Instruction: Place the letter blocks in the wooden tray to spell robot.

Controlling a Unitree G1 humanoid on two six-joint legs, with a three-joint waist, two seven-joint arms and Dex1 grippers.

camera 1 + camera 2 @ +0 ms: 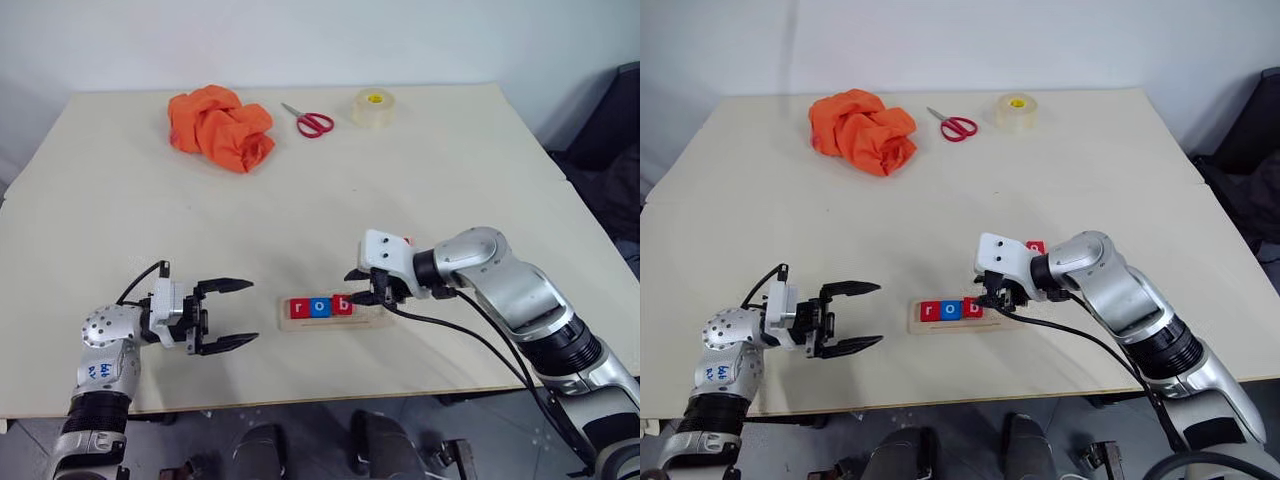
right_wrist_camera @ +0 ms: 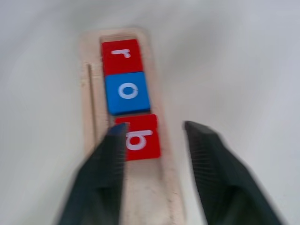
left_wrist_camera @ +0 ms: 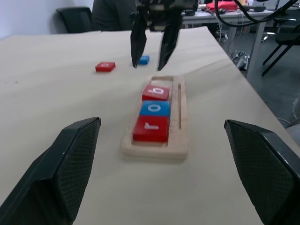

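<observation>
The wooden tray (image 1: 285,322) lies near the table's front edge, between my two grippers. Three letter blocks sit in it side by side: red r (image 1: 299,308), blue o (image 1: 320,307), red b (image 1: 342,305). My right gripper (image 2: 155,127) hangs just above the tray's right end, by the b (image 2: 140,138), open with nothing between its fingers. Behind it on the table lie a loose red block (image 3: 105,66) and a loose blue block (image 3: 143,59). My left gripper (image 1: 235,313) stands open and empty, level, a little left of the tray.
At the table's far side are a crumpled orange cloth (image 1: 220,125), red-handled scissors (image 1: 312,121) and a roll of clear tape (image 1: 372,107). The table's front edge (image 1: 300,398) runs just below the tray.
</observation>
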